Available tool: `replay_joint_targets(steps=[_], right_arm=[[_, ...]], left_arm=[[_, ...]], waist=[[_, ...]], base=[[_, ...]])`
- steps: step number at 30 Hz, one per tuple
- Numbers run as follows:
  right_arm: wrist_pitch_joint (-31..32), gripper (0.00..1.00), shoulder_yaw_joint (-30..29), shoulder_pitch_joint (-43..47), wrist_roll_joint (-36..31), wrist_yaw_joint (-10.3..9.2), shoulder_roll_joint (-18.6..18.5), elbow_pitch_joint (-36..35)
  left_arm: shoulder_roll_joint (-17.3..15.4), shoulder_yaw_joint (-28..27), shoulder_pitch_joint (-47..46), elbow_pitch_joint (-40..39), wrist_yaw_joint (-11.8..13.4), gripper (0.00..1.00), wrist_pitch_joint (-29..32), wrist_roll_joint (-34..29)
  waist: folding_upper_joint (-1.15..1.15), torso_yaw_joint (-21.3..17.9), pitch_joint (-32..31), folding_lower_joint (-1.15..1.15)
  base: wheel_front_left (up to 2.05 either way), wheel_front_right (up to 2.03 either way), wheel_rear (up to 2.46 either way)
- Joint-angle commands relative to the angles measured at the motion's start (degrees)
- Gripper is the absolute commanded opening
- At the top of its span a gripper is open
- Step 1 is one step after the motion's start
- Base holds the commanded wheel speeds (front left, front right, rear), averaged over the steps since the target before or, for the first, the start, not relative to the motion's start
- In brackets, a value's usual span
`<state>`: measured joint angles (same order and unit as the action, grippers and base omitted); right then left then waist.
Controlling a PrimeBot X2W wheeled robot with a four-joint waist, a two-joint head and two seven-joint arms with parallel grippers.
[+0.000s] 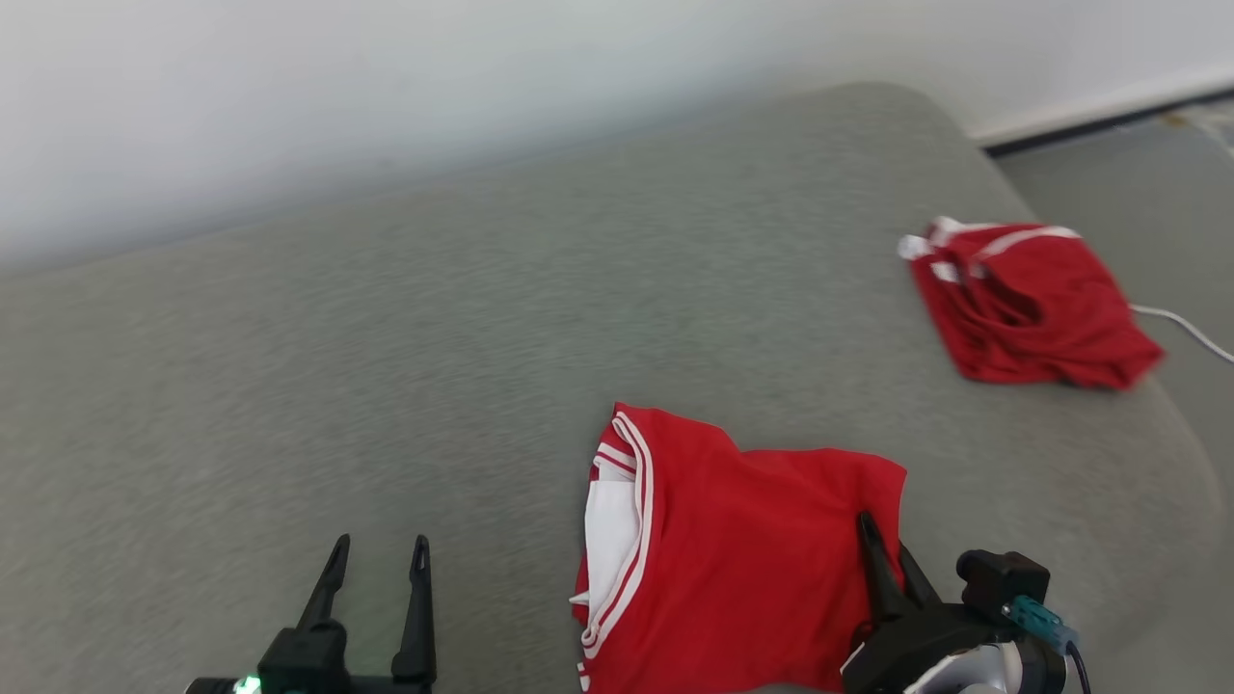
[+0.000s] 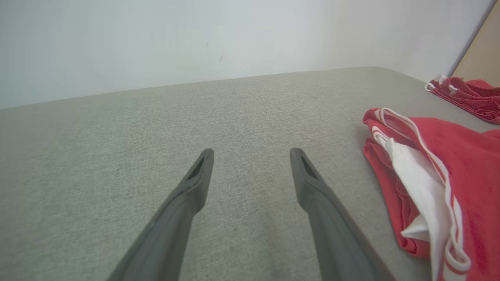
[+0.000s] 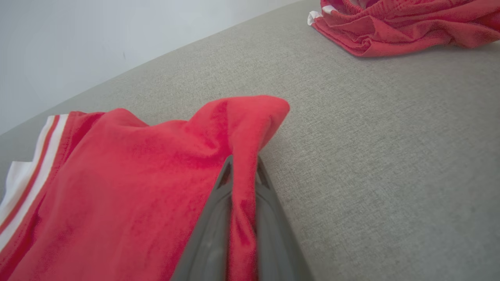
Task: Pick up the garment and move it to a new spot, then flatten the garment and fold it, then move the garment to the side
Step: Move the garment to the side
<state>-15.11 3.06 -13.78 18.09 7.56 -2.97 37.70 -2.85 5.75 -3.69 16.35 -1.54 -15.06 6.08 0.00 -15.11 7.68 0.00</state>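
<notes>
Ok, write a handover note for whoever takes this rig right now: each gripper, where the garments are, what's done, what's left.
Right gripper: shut on the right edge of the near red garment.
Left gripper: open, empty, over the grey surface to the left of that garment.
Second red garment: lies far right, apart.
Done: the garment is flattened, folded and grasped.
Left: set aside.

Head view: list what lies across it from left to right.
left gripper, fingers apart → red garment with white trim → right gripper, fingers shut on that garment's right edge → second red garment, farther back → white cable at the right border.
</notes>
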Motion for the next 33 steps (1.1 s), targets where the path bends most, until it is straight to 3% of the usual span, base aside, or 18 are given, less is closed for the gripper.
replay_joint_targets(steps=[1, 11, 22, 26, 33], right_arm=[[0.01, 0.00, 0.06, 0.52, 0.36, -0.16, 0.07, -0.46], [0.02, 0.00, -2.59, -0.87, 0.84, -0.16, 0.13, -5.24], [0.02, 0.00, 4.07, -14.49, -2.49, -0.16, -2.42, -4.83], [0.01, 0.00, 2.47, -22.34, -3.84, -0.16, -5.35, -1.06], [0.01, 0.00, -8.13, -33.54, -12.02, -0.16, -13.86, 10.77]], left_arm=[[-0.08, -0.02, -0.76, 0.05, -0.29, 1.00, -0.16, -0.61], [-0.15, 4.37, -6.70, 2.33, -2.95, 1.00, -0.16, -2.30], [-0.56, 2.61, -6.76, 1.40, -2.48, 1.00, -0.16, -4.02], [-0.88, 2.73, -7.80, 0.95, -2.79, 1.00, -0.16, -5.01], [-1.46, 3.01, -9.48, 0.26, -2.48, 1.00, -0.16, -5.77]], waist=[[0.00, -13.27, -0.29, 0.00], [0.00, -15.66, 4.53, 0.00], [0.00, -14.88, 8.13, 0.00], [0.00, -11.41, 10.20, 0.00], [0.00, -4.41, 12.62, 0.00]], base=[[0.00, 0.00, 0.00], [0.00, 0.00, 0.00], [0.00, 0.00, 0.00], [0.00, 0.00, 0.00], [0.00, 0.00, 0.00]])
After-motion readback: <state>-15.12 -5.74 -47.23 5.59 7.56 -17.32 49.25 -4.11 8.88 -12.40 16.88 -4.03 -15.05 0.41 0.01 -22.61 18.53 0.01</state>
